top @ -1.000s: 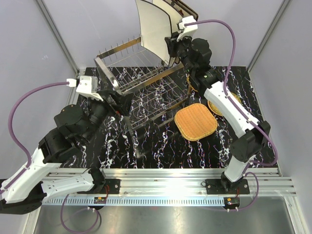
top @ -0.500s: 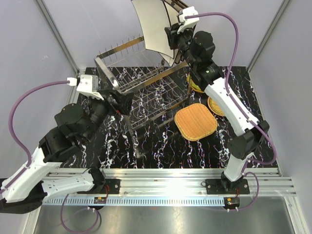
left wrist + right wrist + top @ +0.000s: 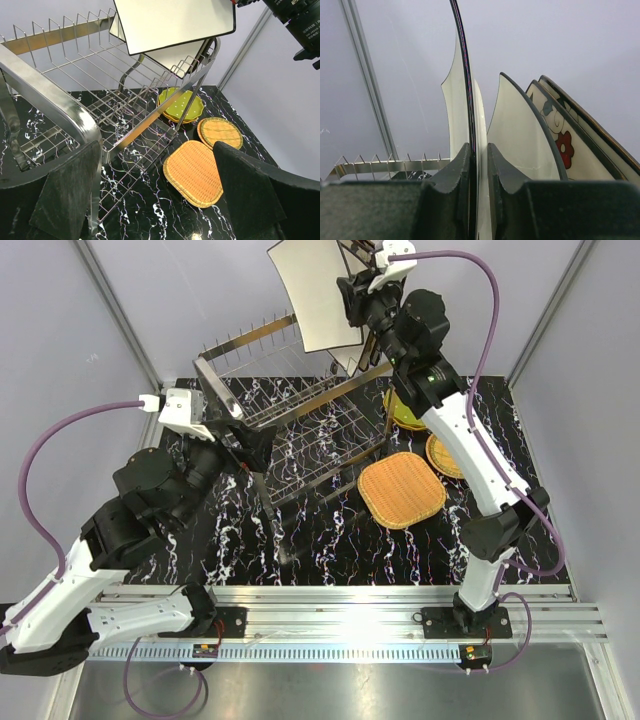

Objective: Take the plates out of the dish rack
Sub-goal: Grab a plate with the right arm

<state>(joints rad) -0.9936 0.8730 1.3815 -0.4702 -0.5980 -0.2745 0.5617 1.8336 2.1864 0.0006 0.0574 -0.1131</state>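
My right gripper (image 3: 352,302) (image 3: 479,150) is shut on the edge of a large cream square plate (image 3: 312,290) (image 3: 175,22) (image 3: 454,95) and holds it upright in the air above the dish rack (image 3: 290,410) (image 3: 75,65). Behind it, more plates stand in the rack's top tier: a cream one (image 3: 520,135) and a flower-patterned one (image 3: 561,142). On the table lie a square wicker plate (image 3: 400,490) (image 3: 192,172), a round wicker plate (image 3: 447,457) (image 3: 220,131) and green dotted plates (image 3: 400,412) (image 3: 182,102). My left gripper (image 3: 245,445) (image 3: 157,190) is open and holds nothing, close to the rack's near left corner.
The black marbled table (image 3: 320,540) ends at a metal rail (image 3: 340,605) by the arm bases. Grey walls and slanted frame posts (image 3: 120,315) enclose the back and sides. The rack's chrome corner tube (image 3: 50,95) runs right beside my left finger.
The right gripper has carried the cream plate higher, away from the rack's top tier. The left arm has barely shifted.
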